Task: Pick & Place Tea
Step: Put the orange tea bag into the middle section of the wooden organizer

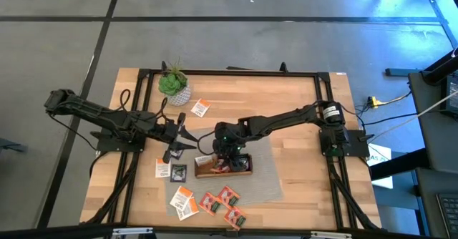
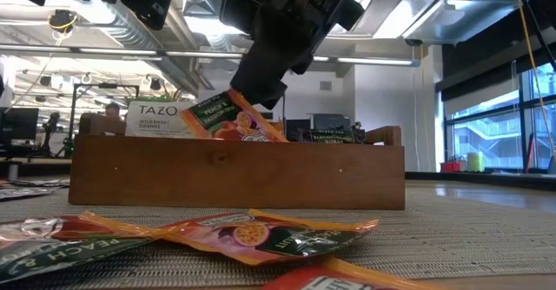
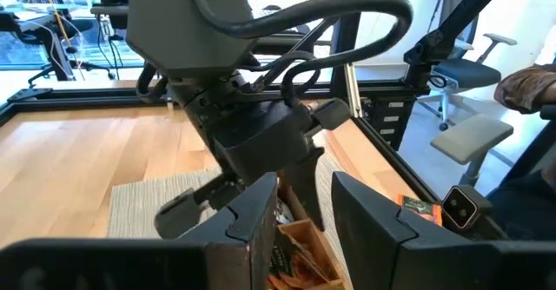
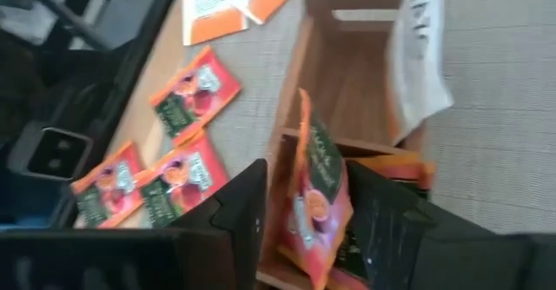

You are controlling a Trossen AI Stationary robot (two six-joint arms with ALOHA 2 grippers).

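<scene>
The wooden tray point(image 1: 245, 169) lies on a grey mat, with my right gripper point(image 1: 227, 152) just above it and open. A red tea sachet point(image 4: 317, 199) stands tilted between its fingers, lower part inside the tray point(image 2: 236, 170), top above the rim point(image 2: 233, 116). A white-and-orange sachet point(image 2: 156, 116) stands in the neighbouring compartment and a dark one point(image 2: 328, 135) farther along. More red sachets point(image 1: 222, 203) and white-and-orange ones point(image 1: 184, 202) lie flat near the table's near edge. My left gripper point(image 1: 177, 137) hovers open, left of the tray, touching nothing. My right gripper comes from above, pointing down into the tray. The red sachet's upper part point(image 4: 334, 181) lies close against one finger point(image 4: 382, 220), while a gap shows between it and the other finger point(image 4: 248, 207). I cannot tell whether the finger touches it. Its lower end sits in the tray.
A green plant in a white pot point(image 1: 174, 85) stands at the far left. One white-and-orange sachet point(image 1: 200, 109) lies near it; another point(image 1: 162, 167) and a dark one point(image 1: 179, 172) lie left of the tray. Bare wood stretches right of the mat point(image 1: 268, 185).
</scene>
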